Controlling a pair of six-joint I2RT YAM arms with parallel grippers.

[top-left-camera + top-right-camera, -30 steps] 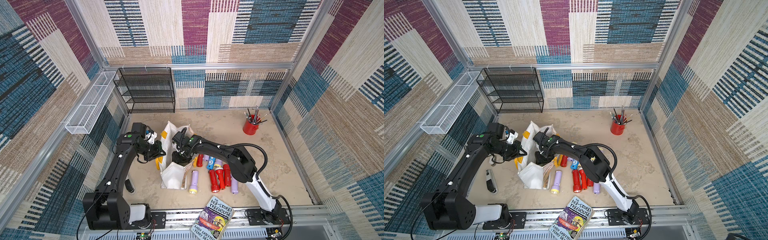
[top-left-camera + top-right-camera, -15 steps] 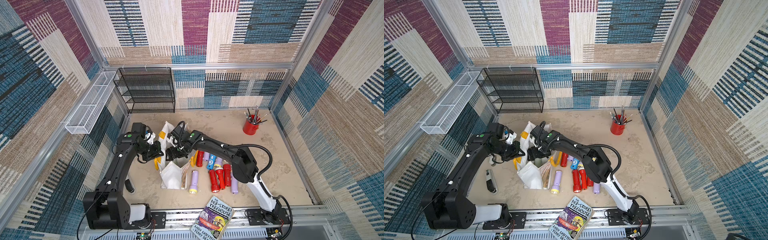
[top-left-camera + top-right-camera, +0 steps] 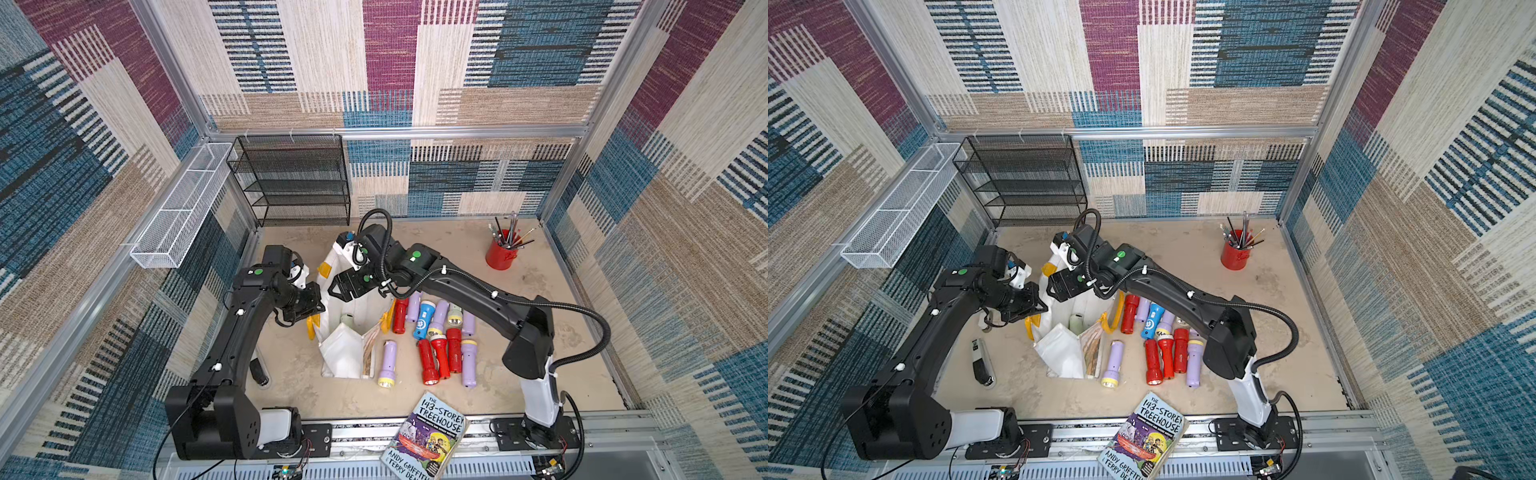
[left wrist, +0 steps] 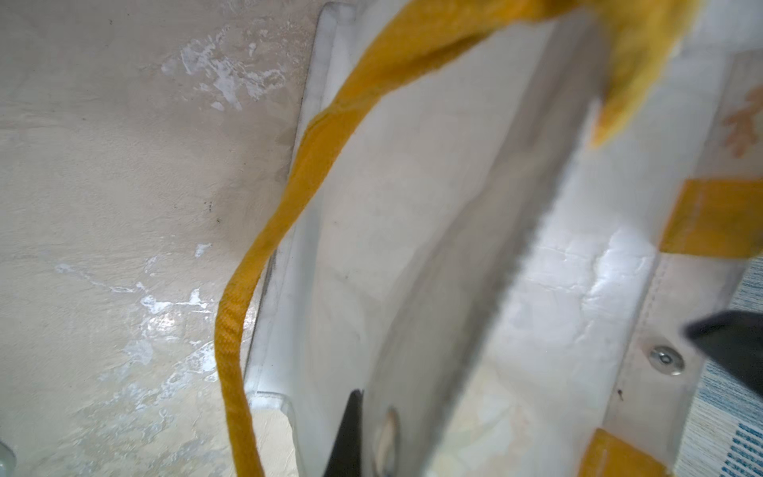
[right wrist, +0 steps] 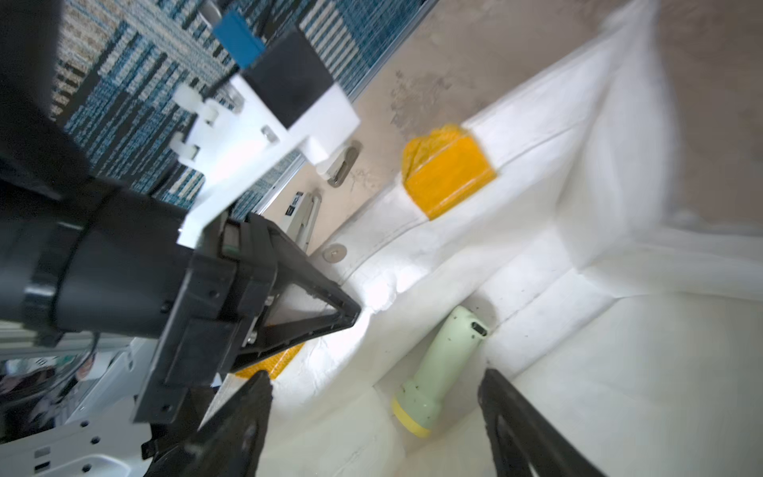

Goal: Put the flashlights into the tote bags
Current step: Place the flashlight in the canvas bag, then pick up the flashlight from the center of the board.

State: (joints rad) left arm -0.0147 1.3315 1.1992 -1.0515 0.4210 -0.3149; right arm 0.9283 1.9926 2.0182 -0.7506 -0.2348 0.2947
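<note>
Since a sec ago our right pincer (image 3: 336, 294) rose clear of the tote bag (image 3: 340, 355), released — pale-green flashlight (image 5: 444, 359) lies inside; left pincer (image 3: 318, 306) clenches its rim, mouth wide.

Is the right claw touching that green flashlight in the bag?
Apart. The right wrist view shows white bag fabric between the green flashlight and both fingers of the open right gripper.

Patchwork woven walls (image 3: 395, 62), seemingly sandy floor (image 3: 582, 270)

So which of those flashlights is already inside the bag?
A pale green flashlight, yellow-headed, lies in the white tote bag; the others in view lie outside it.
</note>
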